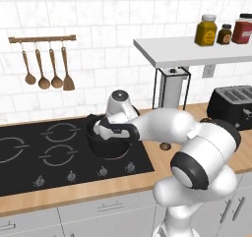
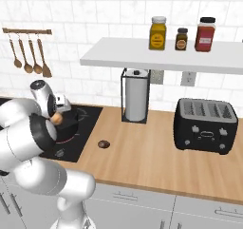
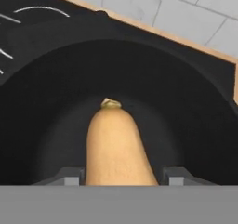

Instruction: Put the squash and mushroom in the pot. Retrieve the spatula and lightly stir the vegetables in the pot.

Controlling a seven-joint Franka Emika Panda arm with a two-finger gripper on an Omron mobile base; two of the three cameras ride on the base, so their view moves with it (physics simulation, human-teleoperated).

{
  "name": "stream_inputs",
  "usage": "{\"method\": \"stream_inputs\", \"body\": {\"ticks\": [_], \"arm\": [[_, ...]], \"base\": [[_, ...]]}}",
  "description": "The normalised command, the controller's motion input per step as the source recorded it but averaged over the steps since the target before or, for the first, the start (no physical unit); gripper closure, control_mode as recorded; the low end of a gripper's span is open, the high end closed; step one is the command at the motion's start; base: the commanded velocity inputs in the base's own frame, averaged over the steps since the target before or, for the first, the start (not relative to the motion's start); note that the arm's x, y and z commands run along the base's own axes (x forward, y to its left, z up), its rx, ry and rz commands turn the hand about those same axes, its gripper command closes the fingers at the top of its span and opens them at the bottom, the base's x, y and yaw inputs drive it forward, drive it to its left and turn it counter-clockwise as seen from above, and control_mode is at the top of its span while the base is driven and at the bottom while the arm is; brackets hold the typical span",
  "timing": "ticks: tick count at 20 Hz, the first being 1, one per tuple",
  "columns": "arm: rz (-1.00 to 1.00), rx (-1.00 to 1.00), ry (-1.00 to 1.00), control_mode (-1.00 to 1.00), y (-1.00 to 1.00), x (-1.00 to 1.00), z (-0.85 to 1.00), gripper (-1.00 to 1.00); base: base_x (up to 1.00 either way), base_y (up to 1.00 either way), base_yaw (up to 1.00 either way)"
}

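Squash over the pot, mushroom waiting.
My claw is clamped on the squash above the pot; releasing high risks a bounce out.

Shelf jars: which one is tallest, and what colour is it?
The red jar with the black lid, at the right end of the shelf. It stands taller than the yellow jar and the small dark jar between them.

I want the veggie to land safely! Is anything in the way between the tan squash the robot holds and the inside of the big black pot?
Nothing visible. The tan squash sits between the gripper fingers, right over the round black pot, whose dark inside below looks bare.
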Motion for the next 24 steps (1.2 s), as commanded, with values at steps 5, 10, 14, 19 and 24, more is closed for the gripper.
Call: {"method": "stream_inputs", "body": {"ticks": [5,10,14,19,24], "arm": [[-0.02,0.00,0.00,-1.00,0.00,0.00,0.03,-1.00],[-0.02,0.01,-0.02,-1.00,-0.05,-0.25,0.59,-1.00],[-0.07,0.08,-0.08,-1.00,-0.60,-0.74,1.00,-1.00],[-0.20,0.11,0.03,-1.00,-1.00,-0.33,0.54,-1.00],[-0.22,0.07,0.17,-1.00,-1.00,0.02,0.05,-1.00]], "base": [[0.00,0.00,0.00],[0.00,0.00,0.00],[0.00,0.00,0.00],[0.00,0.00,0.00],[0.00,0.00,0.00]]}}
